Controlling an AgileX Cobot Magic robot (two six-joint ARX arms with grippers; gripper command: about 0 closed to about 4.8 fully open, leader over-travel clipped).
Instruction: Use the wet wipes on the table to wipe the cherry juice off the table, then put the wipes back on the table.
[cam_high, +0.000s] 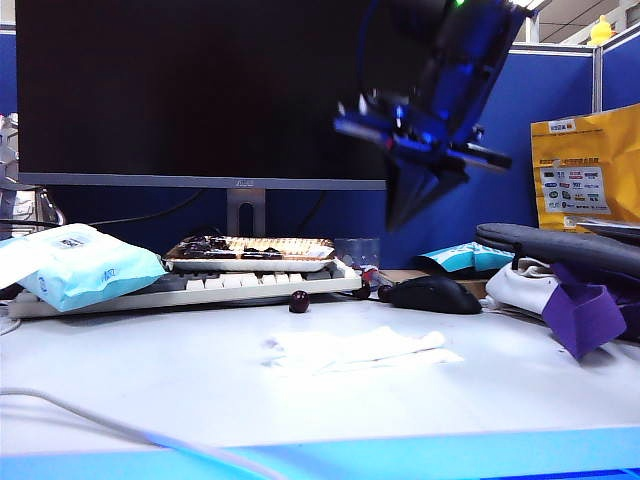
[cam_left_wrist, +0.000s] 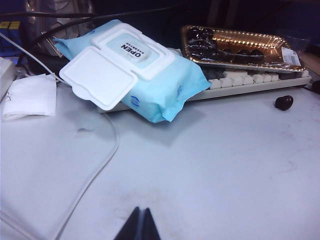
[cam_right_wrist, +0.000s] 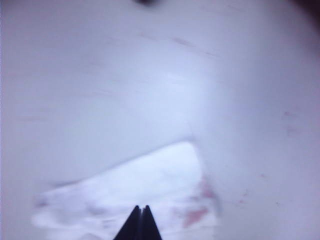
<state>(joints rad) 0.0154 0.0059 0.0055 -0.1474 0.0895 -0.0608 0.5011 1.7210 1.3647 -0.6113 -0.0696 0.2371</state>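
On the pale table (cam_high: 150, 390), the wet wipes (cam_high: 355, 350) beneath the closed, empty right pincer (cam_high: 405, 215); left pincer (cam_left_wrist: 140, 225) closed

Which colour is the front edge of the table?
Bright blue, clearest in the exterior view along the table edge.

My right arm looks black with glossy blue glints, and its right claw (cam_high: 410, 205) tapers to a dark wedge; thin rods jut sideways. On the left wrist camera, my left claw (cam_left_wrist: 140, 220) shows slim black pointed fingers (cam_right_wrist: 141, 220).
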